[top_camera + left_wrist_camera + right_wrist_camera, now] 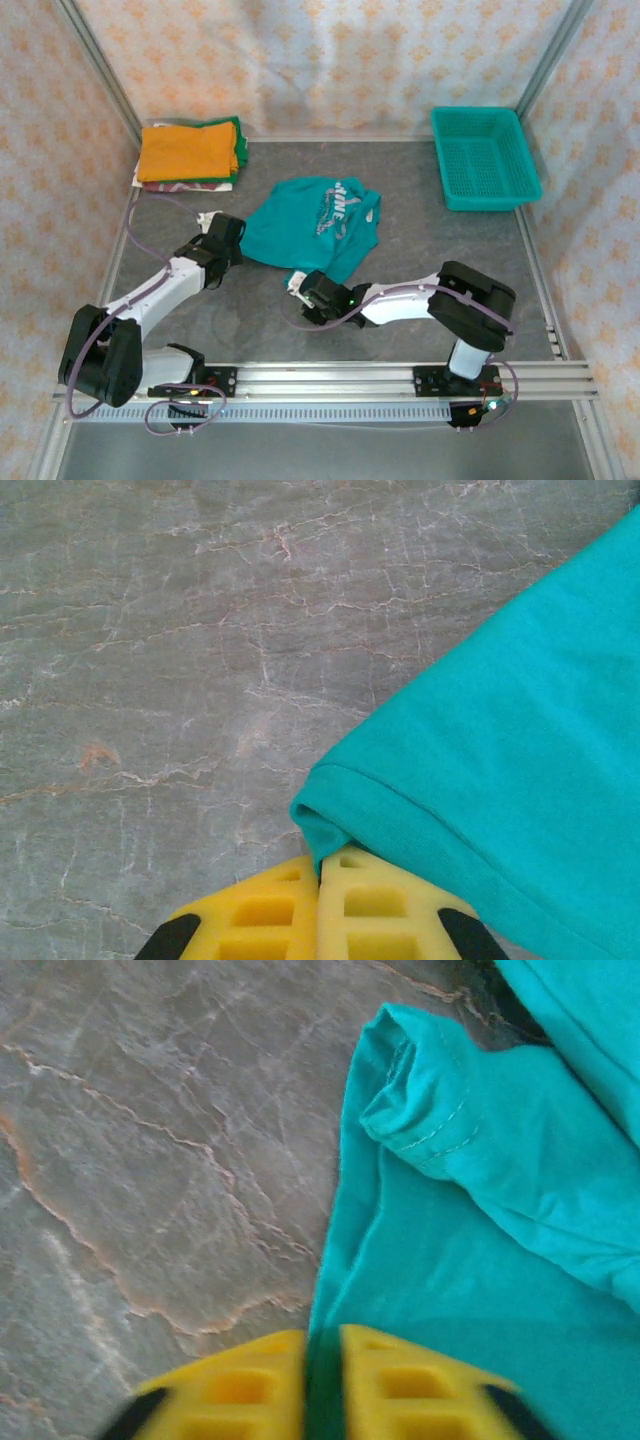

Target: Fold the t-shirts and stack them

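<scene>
A teal t-shirt [315,225] with white lettering lies crumpled in the middle of the grey table. My left gripper [232,245] is at its left edge, shut on a hemmed corner of the teal cloth [340,825] between the yellow fingers [270,915]. My right gripper [305,285] is at the shirt's near edge, shut on the teal hem [323,1360], which runs between its yellow fingers [400,1385]. A rolled sleeve [420,1110] lies just beyond. Folded shirts, orange [185,150] on top with green and patterned edges below, are stacked at the back left.
A teal plastic mesh basket [485,157] stands at the back right corner. Patterned curtain walls and metal rails [130,215] close the table on three sides. Bare grey table [450,240] stretches between the shirt and the basket.
</scene>
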`<state>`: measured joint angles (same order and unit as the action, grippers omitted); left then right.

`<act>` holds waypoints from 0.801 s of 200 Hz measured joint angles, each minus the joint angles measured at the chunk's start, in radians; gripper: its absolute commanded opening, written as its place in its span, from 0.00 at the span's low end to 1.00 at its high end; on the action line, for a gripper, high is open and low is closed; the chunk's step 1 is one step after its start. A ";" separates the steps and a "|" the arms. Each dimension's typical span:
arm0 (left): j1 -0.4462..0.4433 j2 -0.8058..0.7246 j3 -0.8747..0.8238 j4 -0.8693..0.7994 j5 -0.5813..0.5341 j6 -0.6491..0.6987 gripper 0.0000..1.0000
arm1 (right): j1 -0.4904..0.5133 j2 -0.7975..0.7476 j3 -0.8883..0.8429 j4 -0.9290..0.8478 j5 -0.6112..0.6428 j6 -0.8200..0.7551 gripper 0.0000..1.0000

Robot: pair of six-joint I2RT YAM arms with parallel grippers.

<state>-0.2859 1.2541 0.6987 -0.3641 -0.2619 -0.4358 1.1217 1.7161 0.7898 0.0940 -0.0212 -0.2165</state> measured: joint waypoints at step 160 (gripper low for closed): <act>0.001 -0.334 0.158 -0.091 -0.262 0.176 0.00 | -0.137 -0.799 -0.013 -0.153 0.422 0.027 0.00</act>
<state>-0.2852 0.9203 0.8566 -0.4549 -0.5243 -0.2600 0.9852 0.9173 0.7769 -0.0586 0.4007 -0.1890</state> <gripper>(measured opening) 0.045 0.045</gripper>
